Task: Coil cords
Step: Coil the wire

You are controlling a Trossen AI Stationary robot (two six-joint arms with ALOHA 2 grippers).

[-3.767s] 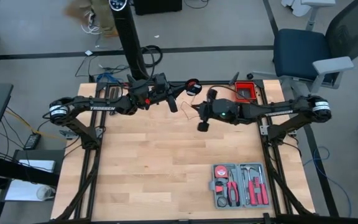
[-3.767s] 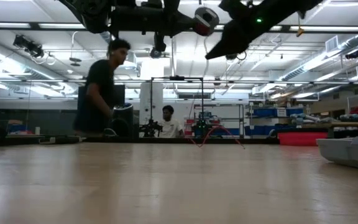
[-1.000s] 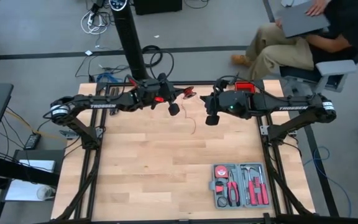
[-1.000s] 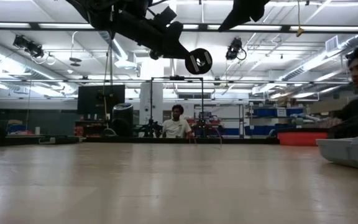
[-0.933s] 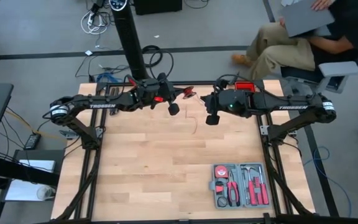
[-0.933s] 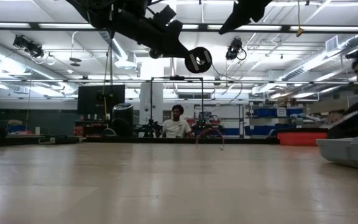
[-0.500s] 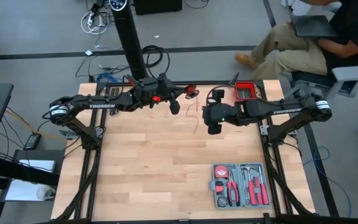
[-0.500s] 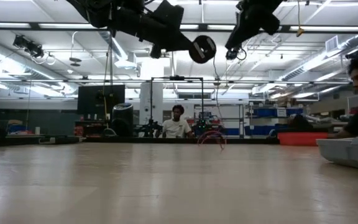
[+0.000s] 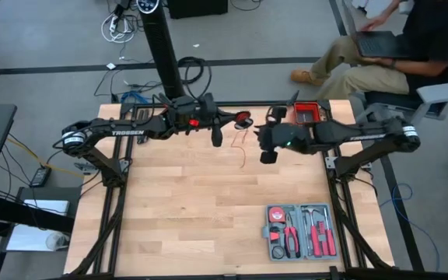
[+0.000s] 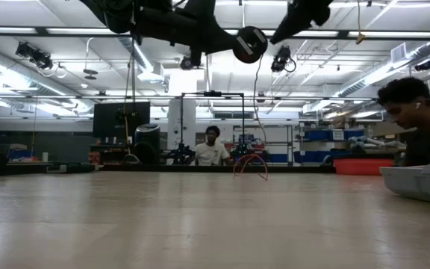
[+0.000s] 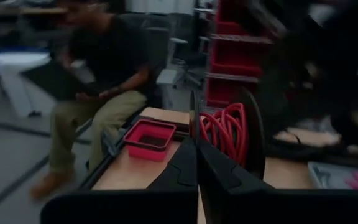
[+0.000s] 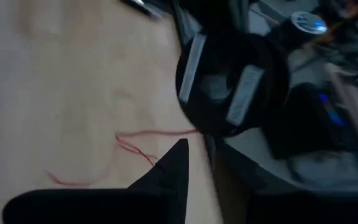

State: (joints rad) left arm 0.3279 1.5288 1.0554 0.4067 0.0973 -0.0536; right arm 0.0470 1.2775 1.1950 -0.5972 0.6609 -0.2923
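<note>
A black spool [image 9: 243, 119] wound with the thin red cord [image 11: 227, 127] hangs high above the table's far middle, and my left gripper [image 9: 232, 118] is shut on it. From the spool a single strand drops down [image 10: 256, 112] to loose red loops [image 10: 251, 166] lying on the wood [image 9: 243, 148]. My right gripper [image 9: 266, 155] hovers just right of the strand, above the table, with its fingers [image 12: 178, 163] a little apart. Whether the cord [image 12: 138, 146] on the table below touches them, I cannot tell. My left gripper pinches the rim of the spool's black flange [image 11: 193, 115] between its two fingers. The fingers come in level from the table's left. The spool [image 10: 250, 45] is lifted clear, standing on edge, with the cord's free strand hanging slack below it.
A red bin [image 9: 307, 114] sits at the far right edge. A grey tool case [image 9: 300, 231] with red-handled tools lies at the near right. A person with a laptop sits beyond the far right corner [image 9: 395, 47]. Bare wood fills the table's middle and left.
My left gripper has sunk a little and rolled, carrying the spool lower and turning it. The loose cord on the table has gathered into narrower loops below the spool.
</note>
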